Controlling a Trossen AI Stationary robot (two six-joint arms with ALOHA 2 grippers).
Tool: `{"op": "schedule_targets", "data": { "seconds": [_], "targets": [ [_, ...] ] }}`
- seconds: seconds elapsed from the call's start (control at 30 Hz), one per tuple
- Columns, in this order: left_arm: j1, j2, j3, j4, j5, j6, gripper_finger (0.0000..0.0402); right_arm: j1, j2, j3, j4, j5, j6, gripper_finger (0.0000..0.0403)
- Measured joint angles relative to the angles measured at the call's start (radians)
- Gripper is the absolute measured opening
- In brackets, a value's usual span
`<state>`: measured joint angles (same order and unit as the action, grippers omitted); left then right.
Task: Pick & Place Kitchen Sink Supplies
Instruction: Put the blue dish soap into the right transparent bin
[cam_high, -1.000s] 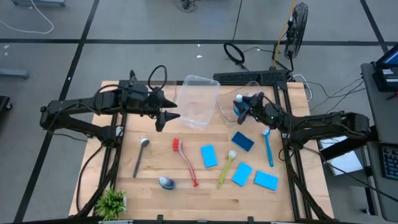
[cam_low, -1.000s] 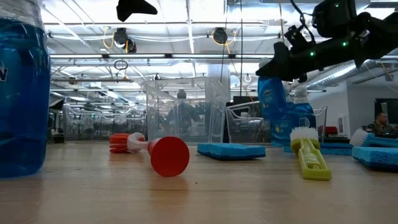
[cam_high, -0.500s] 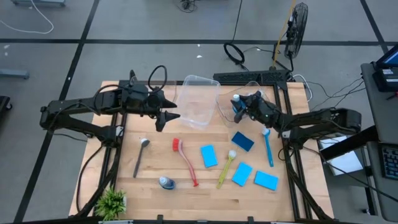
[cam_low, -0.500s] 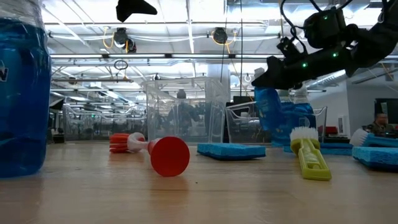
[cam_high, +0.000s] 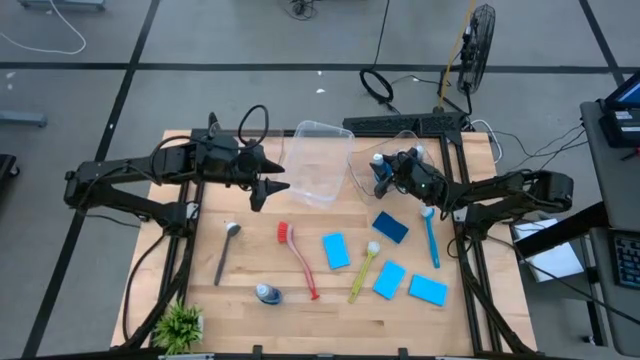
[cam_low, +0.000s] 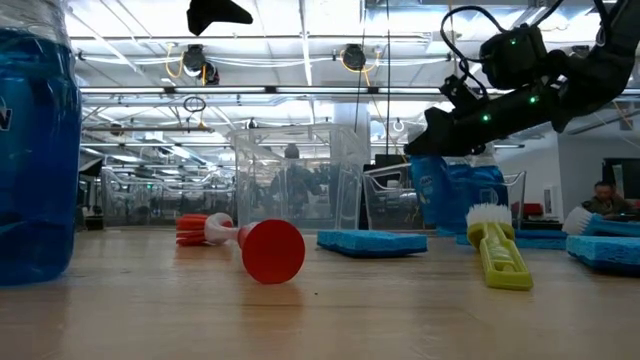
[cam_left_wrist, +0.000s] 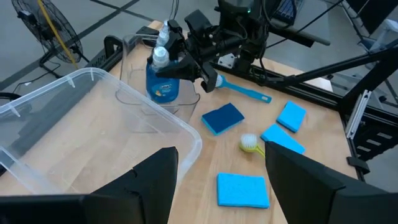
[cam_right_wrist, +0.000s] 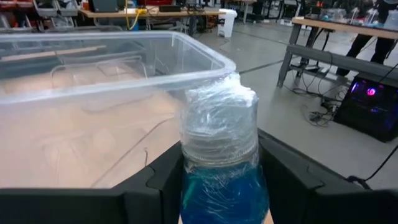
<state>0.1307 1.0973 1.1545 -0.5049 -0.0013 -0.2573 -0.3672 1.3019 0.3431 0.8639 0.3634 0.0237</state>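
My right gripper (cam_high: 385, 172) is shut on a clear bottle of blue liquid (cam_left_wrist: 163, 82), held low inside the small clear bin (cam_left_wrist: 134, 74) at the table's far right. A second bottle (cam_low: 482, 192) stands in that bin. A third (cam_high: 267, 293) stands near the table's front. Three light blue sponges (cam_high: 336, 250) and a dark blue one (cam_high: 390, 227) lie flat. The red (cam_high: 297, 255), yellow (cam_high: 362, 268), blue (cam_high: 430, 235) and grey (cam_high: 226, 250) brushes lie around them. My left gripper (cam_high: 268, 194) hangs open, left of the large bin (cam_high: 320, 165). My right gripper pinches the bottle at its neck (cam_right_wrist: 217, 186), just under the plastic-wrapped white cap (cam_right_wrist: 217, 124), one finger (cam_right_wrist: 158, 186) on each side. The fingers come slanting down from the table's right. The bottle hangs nearly upright; whether its base rests on the bin floor I cannot tell.
The large clear bin stands far of centre, beside the small bin. A small green plant (cam_high: 180, 325) sits at the near left corner. Bare wood lies between the grey brush and the left edge. A person (cam_low: 607, 195) shows far behind the table.
My right gripper has moved down and slightly toward the table's left, carrying the bottle lower into the small bin beside the bottle standing there. The gripper has stayed shut on it.
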Motion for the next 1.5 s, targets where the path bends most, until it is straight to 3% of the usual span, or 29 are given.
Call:
{"op": "schedule_targets", "data": {
  "seconds": [0.57, 1.1, 1.5],
  "targets": [
    [0.000, 0.000, 0.000, 0.000, 0.000, 0.000, 0.0244, 0.000, 0.007, 0.000, -0.035, 0.006, 0.021, 0.0194],
    [0.000, 0.000, 0.000, 0.000, 0.000, 0.000, 0.0244, 0.000, -0.026, 0.002, -0.029, 0.007, -0.007, 0.0192],
    [-0.007, 0.000, 0.000, -0.042, 0.000, -0.001, 0.0244, 0.032, -0.204, 0.002, -0.015, 0.003, -0.071, 0.0187]
  ]
}}
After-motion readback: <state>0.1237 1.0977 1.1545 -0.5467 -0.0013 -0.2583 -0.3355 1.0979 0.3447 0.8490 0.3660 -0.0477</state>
